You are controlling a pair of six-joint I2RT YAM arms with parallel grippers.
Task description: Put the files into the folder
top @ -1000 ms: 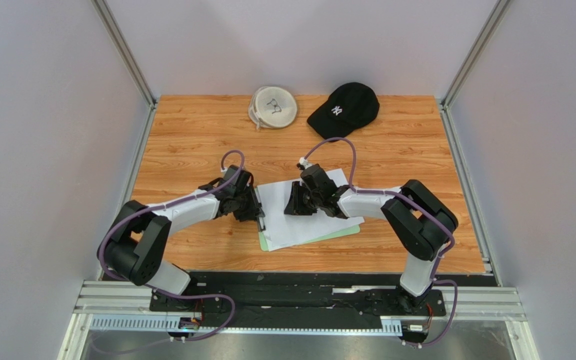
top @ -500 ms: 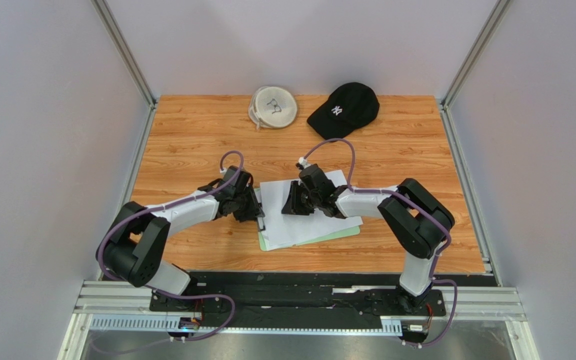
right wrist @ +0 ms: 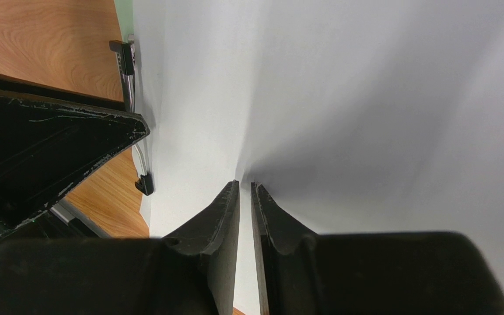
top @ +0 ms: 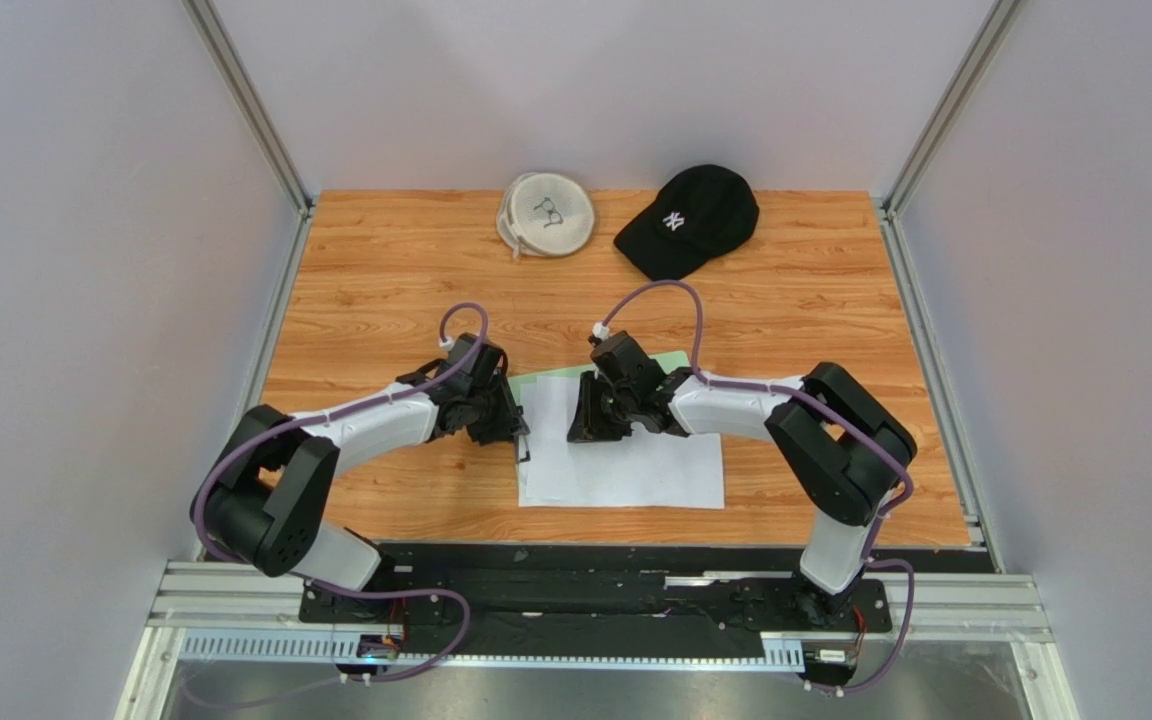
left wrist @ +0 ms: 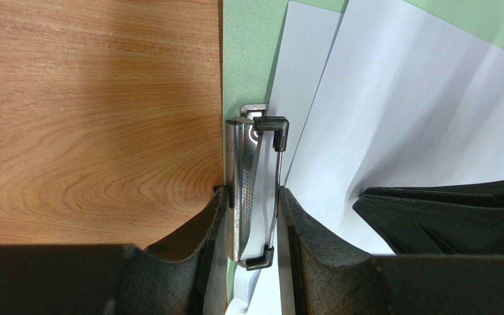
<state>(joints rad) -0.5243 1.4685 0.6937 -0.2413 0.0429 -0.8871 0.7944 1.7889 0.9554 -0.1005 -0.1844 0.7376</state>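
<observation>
Files (top: 620, 458): white sheets, blank side up, stacked square to the table (top: 387, 285) at the middle of its near edge.

Overhead view:
- The sheets cover most of the folder (top: 671, 360), which shows as a mint-green strip along their far edge.
- The left gripper (top: 515, 425) sits at the stack's left edge and the right gripper (top: 585, 413) rests on its far-left part.
- A black cap (top: 687, 218) and a round white pouch (top: 546, 215) lie at the far edge.

Left wrist view:
- The folder (left wrist: 245, 52) is a pale green board edge against wood.
- The silver clip (left wrist: 247, 190) with black wire corners is pinched between the left gripper (left wrist: 251, 230) fingers, one pad on each side.
- The files (left wrist: 392, 111) fan beside the clip, rippled toward the black right gripper.

Right wrist view:
- The files (right wrist: 366, 98) fill the frame, smooth and unprinted.
- The right gripper (right wrist: 245, 187) is drawn almost together, with a thin white strip between its fingers (right wrist: 225, 223).
- The top sheet puckers at the fingertips.
- The clip (right wrist: 124, 59) and a sliver of the folder (right wrist: 124, 16) stand at the sheets' left edge.
</observation>
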